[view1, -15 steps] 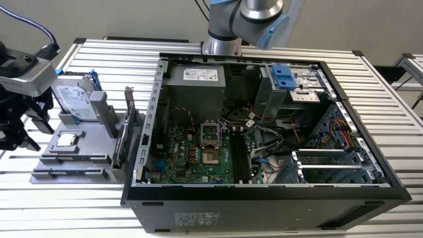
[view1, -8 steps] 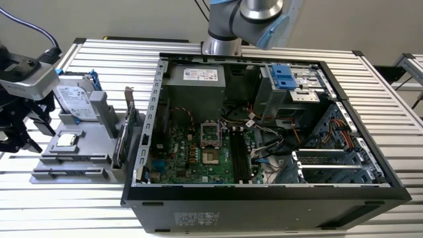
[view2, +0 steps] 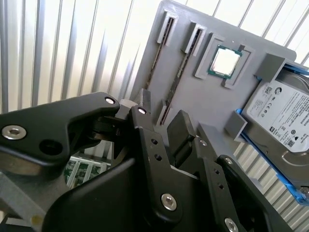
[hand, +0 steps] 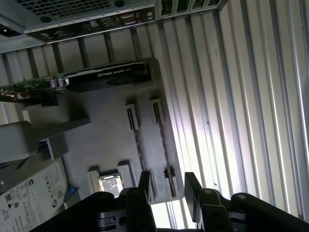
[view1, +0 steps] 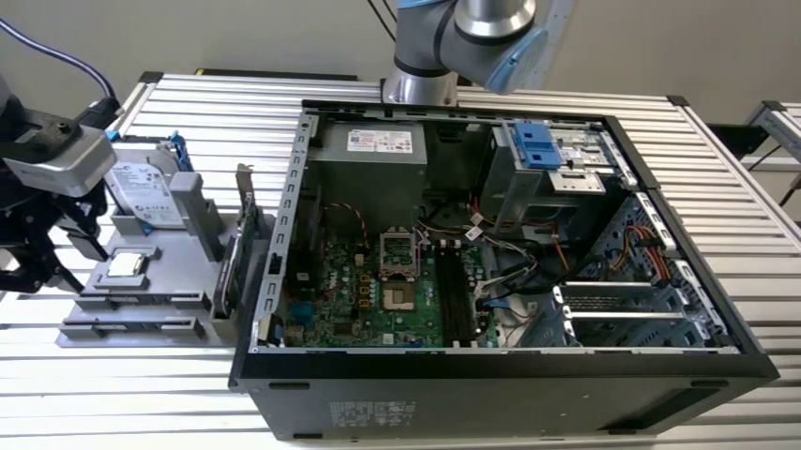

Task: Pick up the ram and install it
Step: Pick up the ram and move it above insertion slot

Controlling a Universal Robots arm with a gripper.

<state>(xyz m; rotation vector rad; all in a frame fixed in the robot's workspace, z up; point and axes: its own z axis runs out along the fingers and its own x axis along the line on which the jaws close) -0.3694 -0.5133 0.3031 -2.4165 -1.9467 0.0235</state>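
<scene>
the fingers [hand: 193, 189] of the gripper [hand: 168, 182] stood apart, holding nothing, over the grey holder [hand: 106, 145], where we judged the ram [hand: 162, 140] sat edge-on in its slot, not yet picked, the motherboard's memory slots [view1: 453, 292] bare.

The case [view1: 501, 389] lies open on the tabletop [view1: 188, 94]. The motherboard [view1: 363, 291] sits inside toward the exterior view's left, the drive cage [view1: 551, 155] at its far right. Just left of the case sits a tray [view1: 138, 309]. A card [view1: 247, 234] stands along its case-side edge, with the hard drive [view1: 141, 192] far and the processor [view1: 128, 266] nearer. The end effector [hand: 168, 179] hangs above the tray's slots [hand: 155, 112].
</scene>
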